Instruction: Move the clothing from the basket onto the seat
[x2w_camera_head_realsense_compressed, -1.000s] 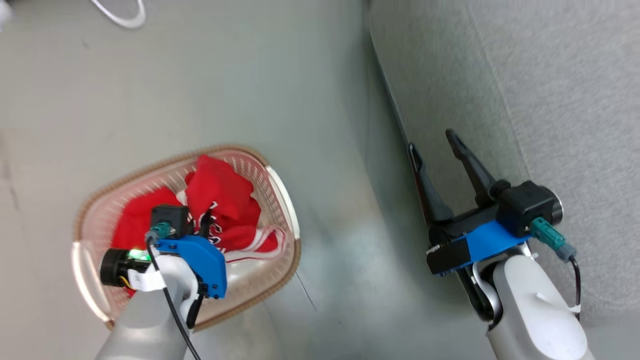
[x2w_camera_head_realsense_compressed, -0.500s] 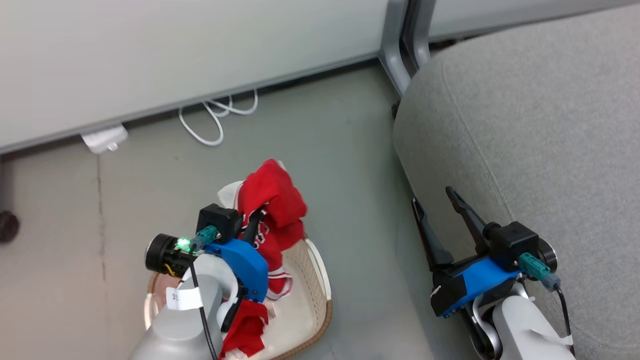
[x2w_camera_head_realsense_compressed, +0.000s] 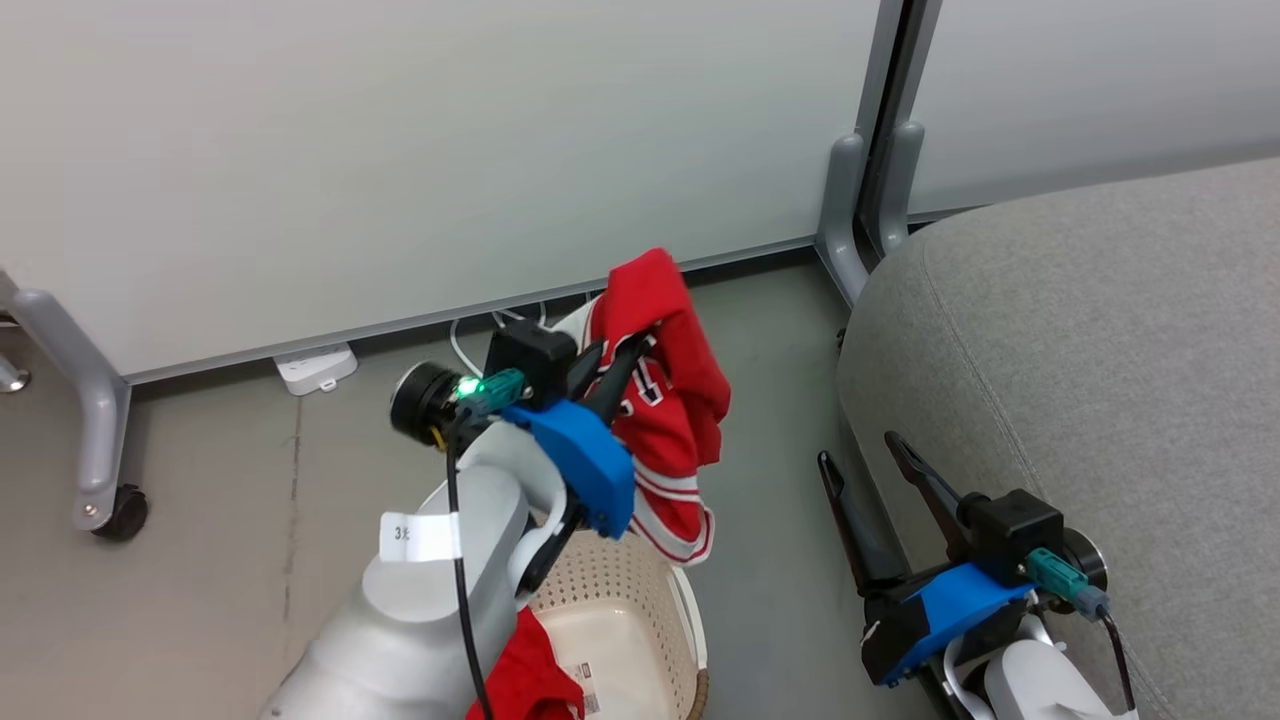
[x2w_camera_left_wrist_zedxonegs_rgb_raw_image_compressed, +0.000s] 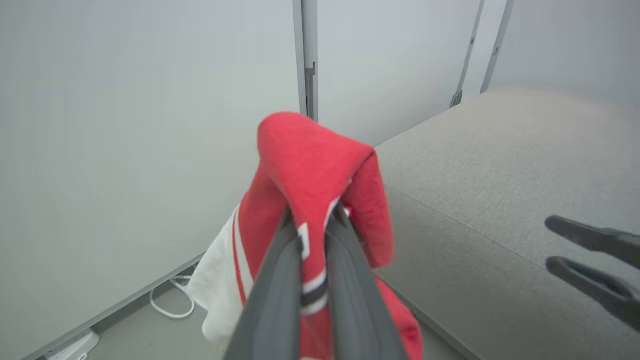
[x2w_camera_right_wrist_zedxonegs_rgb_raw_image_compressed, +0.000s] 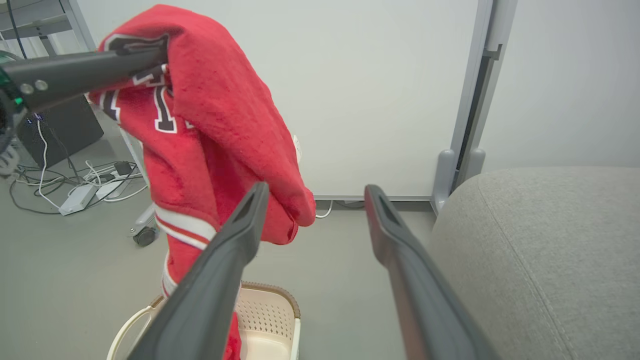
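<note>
Bright, even, diffuse room light: the wall panels (x2w_camera_head_realsense_compressed: 400, 150) read pale and flat, and a soft shadow lies on the floor (x2w_camera_head_realsense_compressed: 800, 450) along the foot of the seat (x2w_camera_head_realsense_compressed: 1100, 330). Head view sharp, with a green lamp (x2w_camera_head_realsense_compressed: 467, 385) glowing on the left arm. Left wrist view soft: the clothing (x2w_camera_left_wrist_zedxonegs_rgb_raw_image_compressed: 310, 160) and the fingers (x2w_camera_left_wrist_zedxonegs_rgb_raw_image_compressed: 270, 300) of the left gripper (x2w_camera_left_wrist_zedxonegs_rgb_raw_image_compressed: 314, 215) blur near the lens, and the far seat is hazy.

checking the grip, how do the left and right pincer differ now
The left pincer is shut on the red garment; the right pincer is open and empty. The left pincer is up above the basket; the right pincer sits low beside the seat. Both are dark and two-fingered.
</note>
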